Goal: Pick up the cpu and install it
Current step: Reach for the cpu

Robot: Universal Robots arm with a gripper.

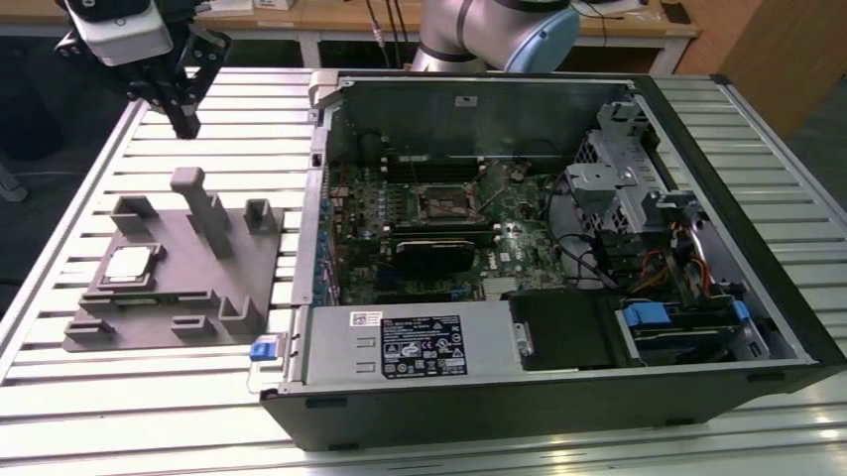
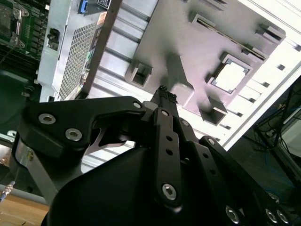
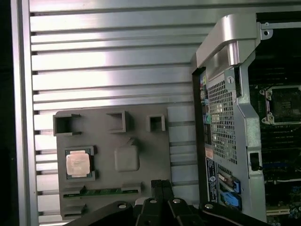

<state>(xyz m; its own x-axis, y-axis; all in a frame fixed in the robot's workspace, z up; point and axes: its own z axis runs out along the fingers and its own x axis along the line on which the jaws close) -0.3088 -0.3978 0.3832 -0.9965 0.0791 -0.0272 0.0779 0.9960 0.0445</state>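
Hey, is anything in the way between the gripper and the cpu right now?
Nothing covers the cpu; its top lies open in the gray tray. The gripper hangs raised off to one side, and the tray's tall post stands roughly between them.

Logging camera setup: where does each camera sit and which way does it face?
Exterior view: off the arm, above the table, looking down on computer case, tray, arm and gripper.
First wrist view: on the arm, facing straight down past the gripper onto the tray.
Second wrist view: on the arm, angled along the gripper.
Shared: all show the cpu in the tray.
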